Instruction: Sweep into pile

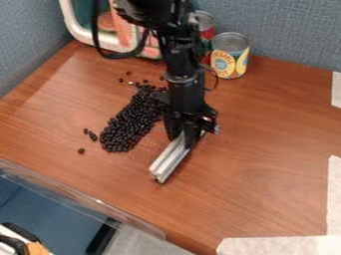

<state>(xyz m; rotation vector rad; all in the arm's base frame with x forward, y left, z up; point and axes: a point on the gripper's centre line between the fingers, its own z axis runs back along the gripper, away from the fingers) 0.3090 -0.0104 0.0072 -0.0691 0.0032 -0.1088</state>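
Mostly, I am looking at small black beans, rounded and glossy, with little glints of light on their tops. They lie left of centre in my camera view, on the wood-grain table, in a long, slanting heap. The heap is packed thickly at its lower end and thins toward the top, where some beans sit apart. A few more strays lie just off its lower left side, one of them farther out alone.

Just beside the heap, on its right, I have the black gripper pointing down, its fingers closed around a silvery metal bar. The bar is straight and grooved along its length, and it lies at a slant, its near end toward the bottom left. Above the gripper, the black arm comes in from the top edge, a dark cable looping at its left.

Behind the arm, I see a can with a yellow and blue label, near a red and green can. A white-rimmed tray leans to their left against blue-grey fabric panels. Pale strips run along the right and bottom of the tabletop.
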